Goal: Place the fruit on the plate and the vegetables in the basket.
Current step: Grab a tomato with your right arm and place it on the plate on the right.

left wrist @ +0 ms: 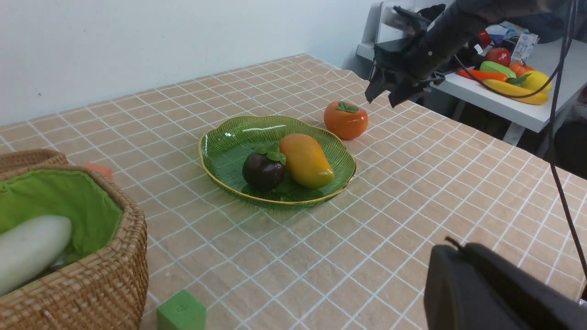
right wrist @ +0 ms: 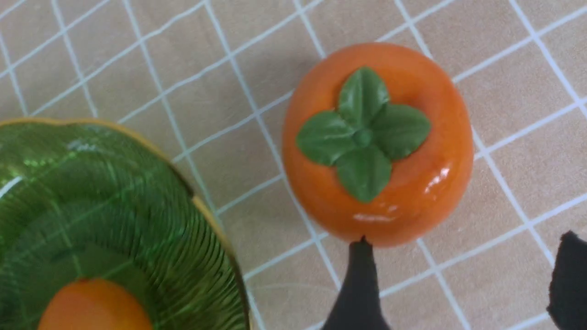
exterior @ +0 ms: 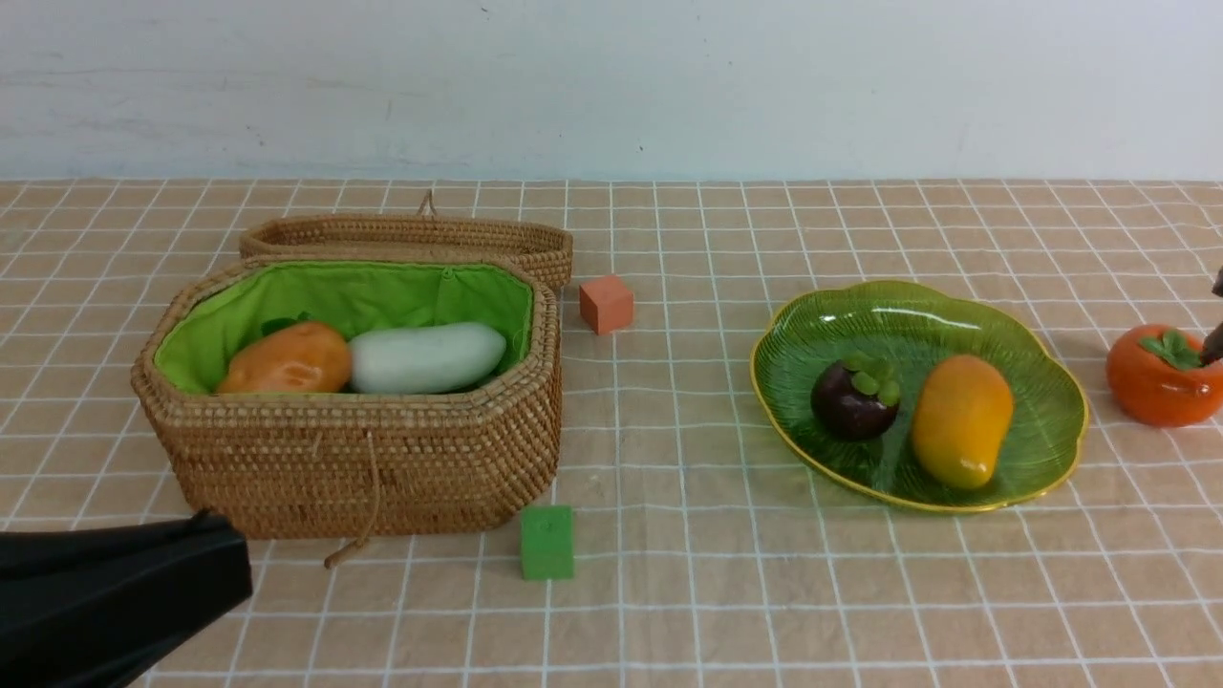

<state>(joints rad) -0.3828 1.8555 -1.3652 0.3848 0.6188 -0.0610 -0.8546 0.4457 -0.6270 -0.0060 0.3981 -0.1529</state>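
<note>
While the persimmon (right wrist: 378, 142) sits on the cloth just beside the plate (exterior: 1041, 382), the right gripper (right wrist: 465, 275) hangs over it, jaws wide apart and holding nothing. One fingertip (right wrist: 360, 275) lines up with the fruit's edge, not clear of it. Descending and closing off-centre like this could knock the glossy fruit (it is round) and send it rolling away. The left gripper (exterior: 124, 592) is closed, held well above the table in front of the basket (exterior: 382, 459).
</note>
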